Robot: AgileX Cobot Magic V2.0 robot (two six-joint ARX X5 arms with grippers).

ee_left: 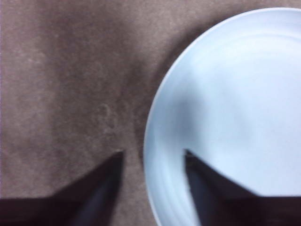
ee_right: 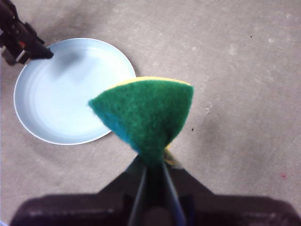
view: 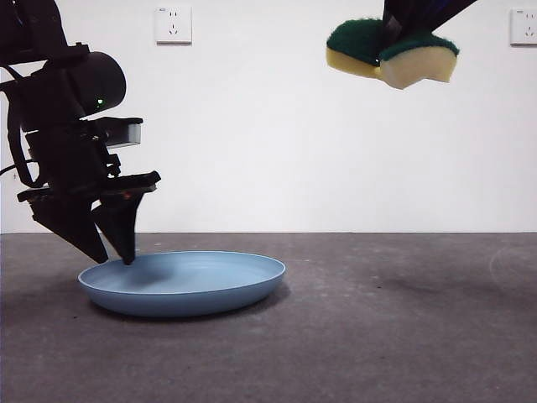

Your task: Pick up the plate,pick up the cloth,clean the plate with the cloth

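Note:
The light-blue plate lies flat on the dark table at the left; it also shows in the left wrist view and the right wrist view. My left gripper is open and straddles the plate's left rim, one jaw inside the plate and one outside; it appears in its own view too. My right gripper is shut on the cloth, a yellow sponge with a green scouring layer, held high at the upper right, well above the table. The sponge is pinched and folded in the right wrist view.
The grey table top stretches to the right of the plate. A white wall with two sockets stands behind. The left arm's tip shows at the plate's rim in the right wrist view.

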